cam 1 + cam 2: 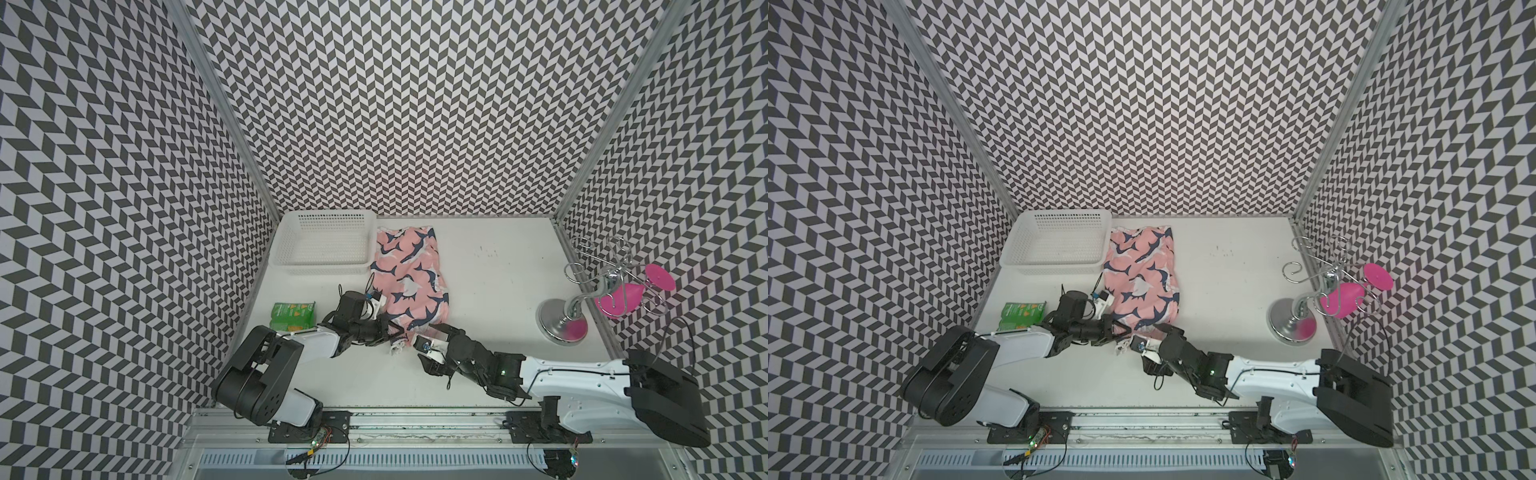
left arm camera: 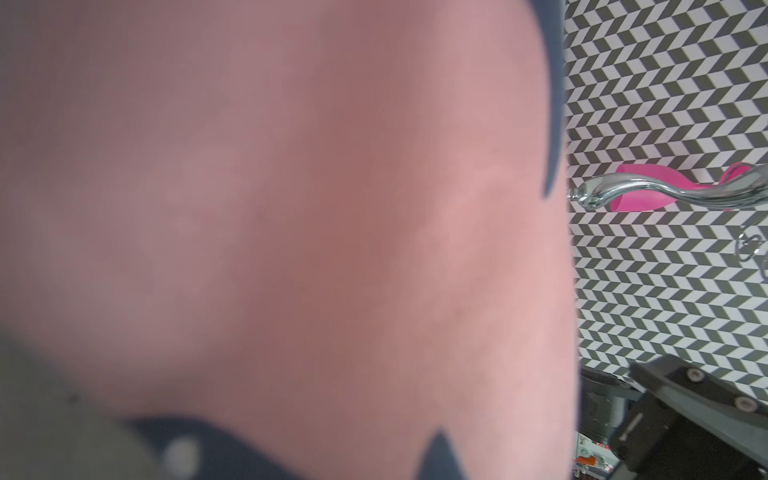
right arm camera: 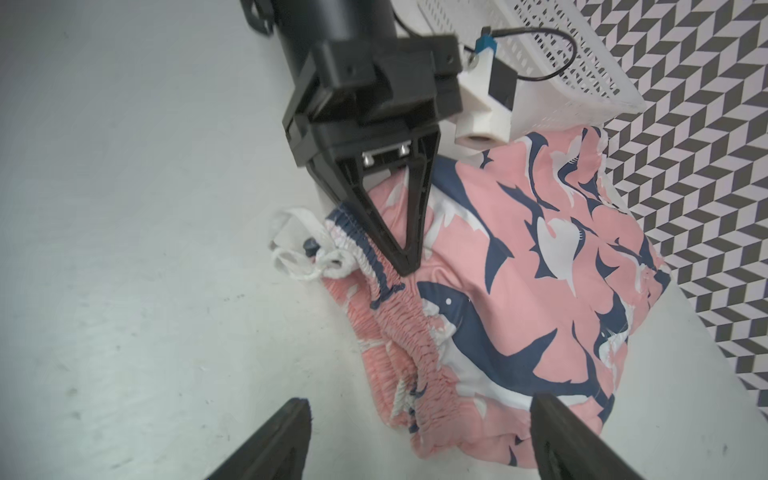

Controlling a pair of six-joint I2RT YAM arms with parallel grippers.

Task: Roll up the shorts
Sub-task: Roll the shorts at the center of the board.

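Heads up, your wrist cams tell you way more than the overhead ones here. In both top views the shorts (image 1: pixel 409 276) (image 1: pixel 1142 278) lie on the table (image 1: pixel 498 299), touching the side of the white basket (image 1: pixel 320 264) that faces the chrome stand (image 1: pixel 559 322). Their waistband end trails past the basket's front toward the arms, but the grip itself is too small to read there. The right wrist view is where you actually see it. Your left gripper (image 3: pixel 405 262) is pinched together on the gathered waistband, next to the white drawstring (image 3: pixel 291 245). Your right gripper (image 3: pixel 419 399) stands spread wide, holding nothing, one finger over bare table and one over the fabric. The left wrist view gives you mostly blurry pink fabric right up against the lens. As for containers, the basket shows only its own perforated floor and the shorts sit wholly outside it. A green packet (image 1: pixel 292 314) lies on the table off the basket's front corner. A pink cup (image 1: pixel 619 299) hangs tipped on the stand, well apart from the basket; can't tell what's inside.
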